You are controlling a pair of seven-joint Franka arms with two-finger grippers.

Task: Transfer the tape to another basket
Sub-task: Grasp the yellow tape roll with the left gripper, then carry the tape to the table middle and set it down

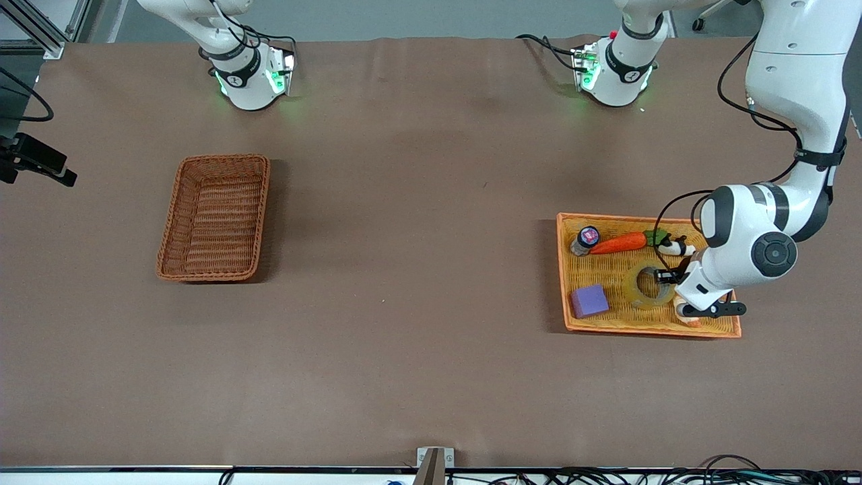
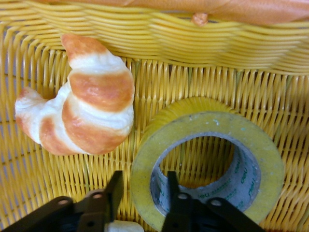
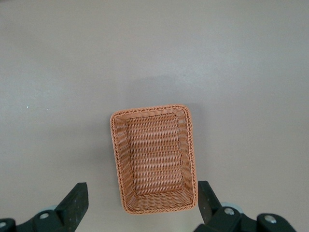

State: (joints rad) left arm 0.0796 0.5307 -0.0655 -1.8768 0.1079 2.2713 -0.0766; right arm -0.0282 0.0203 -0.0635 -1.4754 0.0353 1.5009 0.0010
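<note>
Brown and bare for most of its width, the counter (image 1: 417, 283) carries two woven containers well apart; the yellow-orange tray (image 1: 731, 329) lies at the left arm's end, directly under the left gripper (image 2: 142, 191), and the reddish-brown basket (image 1: 214, 217) lies at the right arm's end, directly under the right gripper (image 3: 140, 200); that basket holds nothing, and the right arm waits high over it with its fingers spread wide. Down in the tray, the left gripper straddles the wall of the tape (image 2: 212, 166); one finger sits inside the grey core, the other outside the yellow rim, and the gap is narrow but, as far as the wrist view shows, not yet pressed onto the roll. A croissant (image 2: 82, 104) lies just beside the outer finger; a carrot (image 1: 618, 243), a purple block (image 1: 589, 300) and a small bottle (image 1: 584, 240) lie farther from the gripper in the same tray. By my reading the step in hand is the grasp; next the fingers should pinch the wall firmly, lift the roll clear of the tray's rim without nudging the croissant, then carry it across to the basket.
</note>
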